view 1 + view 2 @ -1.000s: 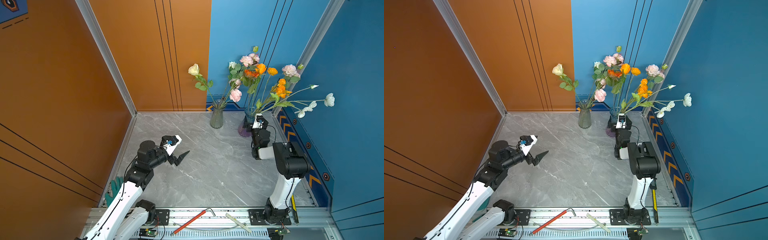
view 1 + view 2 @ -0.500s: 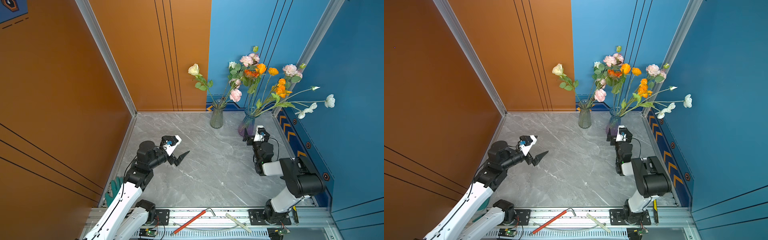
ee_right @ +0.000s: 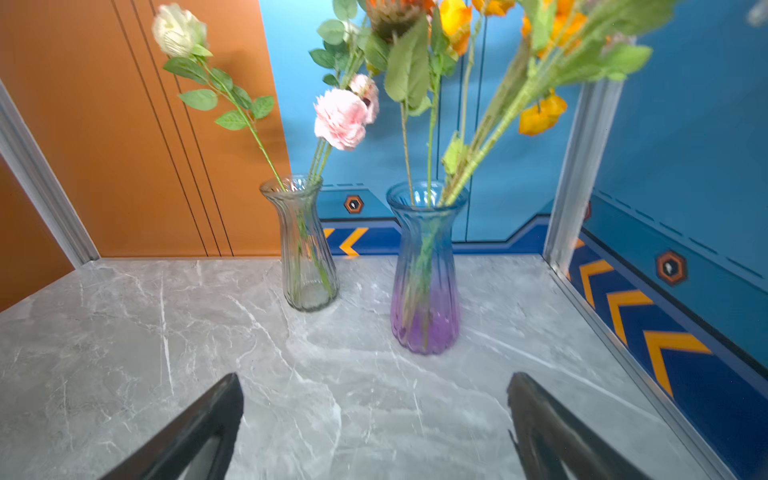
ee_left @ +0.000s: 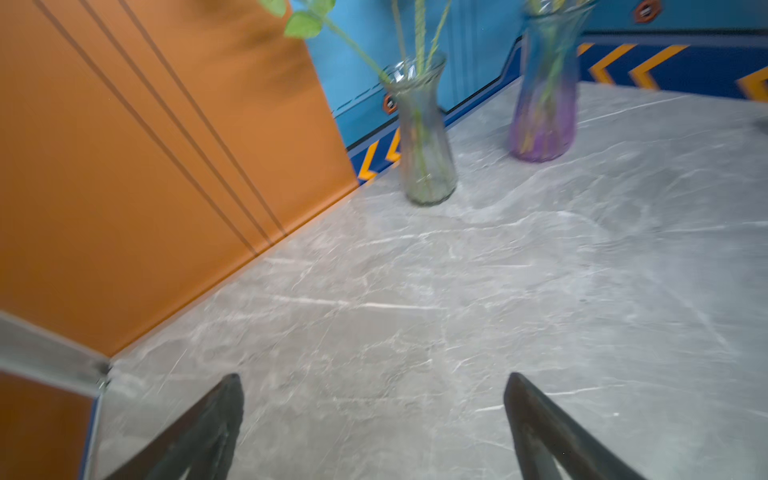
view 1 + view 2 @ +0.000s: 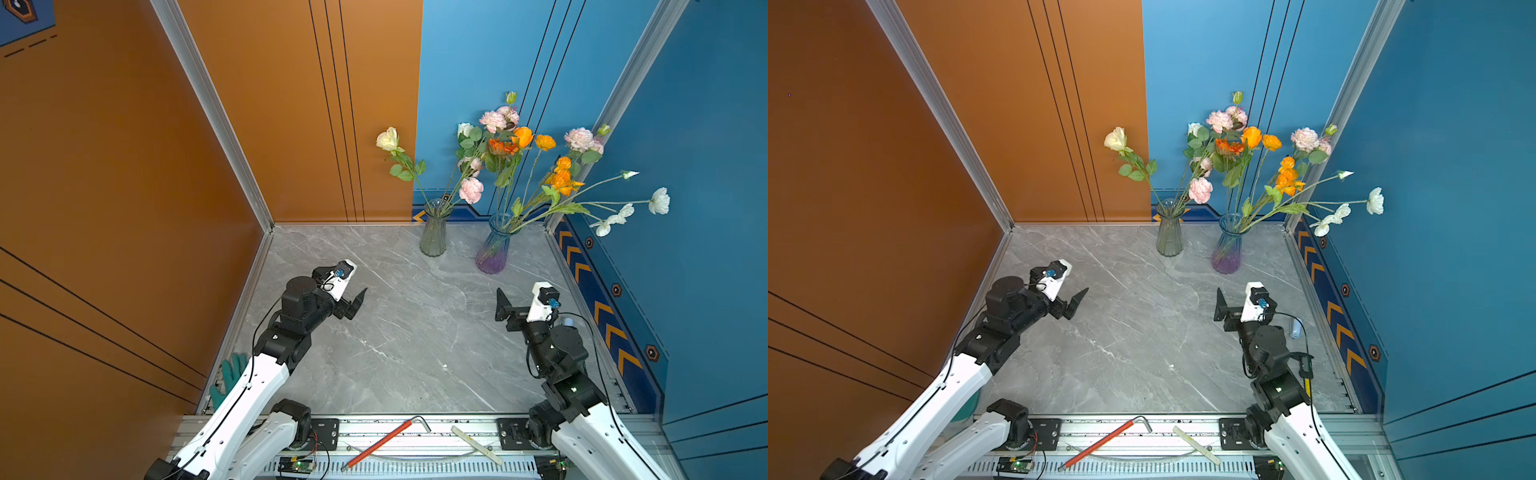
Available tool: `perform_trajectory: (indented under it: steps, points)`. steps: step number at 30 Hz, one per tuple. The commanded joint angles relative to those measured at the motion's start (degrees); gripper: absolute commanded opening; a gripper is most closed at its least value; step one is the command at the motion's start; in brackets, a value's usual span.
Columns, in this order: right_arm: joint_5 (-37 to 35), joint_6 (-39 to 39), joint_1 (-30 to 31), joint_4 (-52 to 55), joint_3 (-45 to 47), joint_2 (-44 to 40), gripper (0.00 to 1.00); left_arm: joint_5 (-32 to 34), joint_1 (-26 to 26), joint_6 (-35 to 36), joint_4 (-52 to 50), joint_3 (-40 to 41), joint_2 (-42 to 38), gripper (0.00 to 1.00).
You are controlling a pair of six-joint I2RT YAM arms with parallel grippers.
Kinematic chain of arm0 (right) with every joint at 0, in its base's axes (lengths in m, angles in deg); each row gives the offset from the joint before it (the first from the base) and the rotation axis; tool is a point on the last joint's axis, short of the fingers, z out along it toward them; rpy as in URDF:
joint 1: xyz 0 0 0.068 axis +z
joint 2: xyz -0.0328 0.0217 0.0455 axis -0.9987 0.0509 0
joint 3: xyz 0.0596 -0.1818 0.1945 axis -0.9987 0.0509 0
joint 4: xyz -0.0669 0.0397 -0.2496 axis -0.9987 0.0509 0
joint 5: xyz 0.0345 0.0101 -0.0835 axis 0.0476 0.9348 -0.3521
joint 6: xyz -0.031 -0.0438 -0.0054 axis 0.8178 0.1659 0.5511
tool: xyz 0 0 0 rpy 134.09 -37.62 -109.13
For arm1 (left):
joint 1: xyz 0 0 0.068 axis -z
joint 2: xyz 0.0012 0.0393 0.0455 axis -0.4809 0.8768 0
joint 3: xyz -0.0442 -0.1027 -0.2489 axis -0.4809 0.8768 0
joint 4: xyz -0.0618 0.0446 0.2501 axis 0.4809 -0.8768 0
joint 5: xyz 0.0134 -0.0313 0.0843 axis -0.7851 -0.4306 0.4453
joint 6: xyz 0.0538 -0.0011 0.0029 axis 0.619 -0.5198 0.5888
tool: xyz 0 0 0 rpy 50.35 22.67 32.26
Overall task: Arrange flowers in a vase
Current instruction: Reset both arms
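Note:
The flowers stand in two glass vases at the back of the grey marble table. A clear vase (image 5: pixel 434 230) (image 3: pixel 307 257) holds a cream rose (image 5: pixel 387 139) and pink blooms (image 3: pixel 340 118). To its right, a blue-to-purple vase (image 5: pixel 494 249) (image 3: pixel 426 291) holds orange flowers (image 5: pixel 563 176) and white ones (image 5: pixel 658 200) that lean right. My left gripper (image 5: pixel 351 293) (image 4: pixel 374 382) hovers open and empty at mid-left. Well in front of the purple vase, my right gripper (image 5: pixel 515 297) (image 3: pixel 374 382) is open and empty too.
Orange wall panels close the left and back left, blue ones the back right and right. On the front rail lie a red-handled tool (image 5: pixel 382 442) and a white strip (image 5: pixel 476 444). A green glove (image 5: pixel 228 376) sits by the left arm's base.
The right arm has drawn back from the purple vase towards the front of the table, gripper still open. The left arm has moved slightly.

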Motion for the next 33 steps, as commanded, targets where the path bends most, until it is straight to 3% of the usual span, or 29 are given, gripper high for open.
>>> perform_trajectory:
  steps: [1, 6, 11, 17, 21, 24, 28, 33]
  points:
    - [3.18, -7.29, -6.39, 17.54, 0.83, -3.34, 1.00, 14.20, -1.91, -3.82, -2.49, -2.48, 3.30, 0.98]
    - [15.74, -13.36, -19.53, 17.43, 0.74, 1.97, 1.00, 14.70, -3.13, -6.97, -3.53, -3.60, 7.90, 0.98]
    - [16.29, -13.91, -25.71, 7.69, 3.20, 6.44, 1.00, 13.00, -6.22, -11.30, -4.89, -5.22, 12.37, 0.98]
    - [9.66, -10.12, -23.62, -12.84, 7.93, 17.11, 1.00, 7.92, -11.06, -18.71, -1.46, -4.23, 15.90, 0.98]
    - [4.12, -7.37, -21.75, -30.48, 13.30, 26.97, 1.00, 7.18, -11.00, -21.38, 7.50, 0.39, 17.97, 0.98]
    - [5.18, -4.88, -19.68, -35.22, 12.66, 31.72, 1.00, 13.11, -9.50, -15.64, 8.76, 1.19, 18.45, 0.98]
    - [3.46, -0.44, -15.93, -41.79, 11.17, 38.84, 1.00, 24.98, -9.96, -15.91, 19.61, 8.18, 18.76, 0.98]
    - [7.45, 5.29, -14.43, -54.56, 9.36, 50.46, 1.00, 28.38, -6.61, -15.20, 41.65, 19.04, 22.88, 0.98]
